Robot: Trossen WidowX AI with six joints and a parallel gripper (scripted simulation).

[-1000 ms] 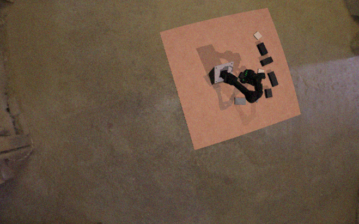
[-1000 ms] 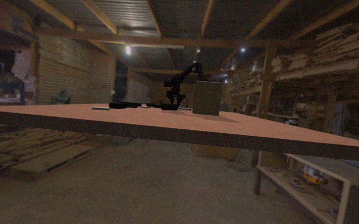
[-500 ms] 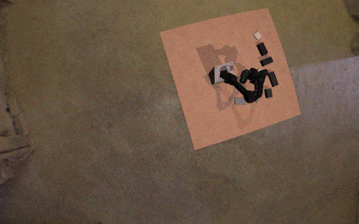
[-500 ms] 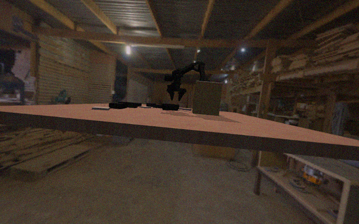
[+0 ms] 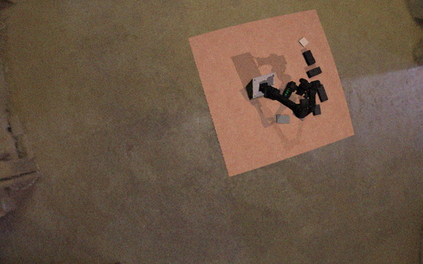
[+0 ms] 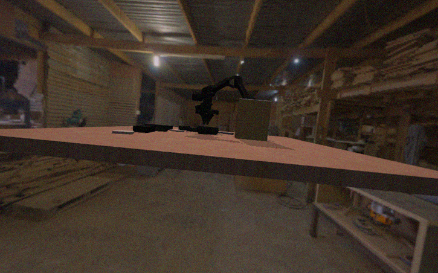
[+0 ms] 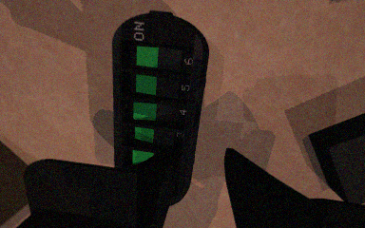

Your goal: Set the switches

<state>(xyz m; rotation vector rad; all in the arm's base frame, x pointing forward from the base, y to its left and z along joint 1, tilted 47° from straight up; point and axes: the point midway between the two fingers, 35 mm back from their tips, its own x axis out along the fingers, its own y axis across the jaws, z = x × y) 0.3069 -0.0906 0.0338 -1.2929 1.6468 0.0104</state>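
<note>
The dark grey controller unit (image 5: 285, 92) (image 6: 207, 129) (image 7: 163, 32) lies on the bench with its switches facing up, so its underside label is hidden. In the wrist view, numbers 6, 5, 4 and 3 show. Five green switch ends show on the left side, where ON is printed; the lowest is partly covered. Which ends are pressed down is too dark to tell surely. My gripper (image 6: 206, 122) (image 7: 203, 151) is above the unit, fingers partly apart with nothing between them. The left finger covers the unit's lower end in the wrist view; the right finger is beside it.
Dark modules (image 5: 308, 57) (image 5: 313, 72) (image 5: 322, 92) lie on the bench (image 5: 222, 62). A grey plate (image 5: 282, 119) and a pale tile (image 5: 303, 41) lie there too. The arm stands on a tall block (image 6: 252, 120). Another dark module (image 7: 352, 161) is at the wrist view's right.
</note>
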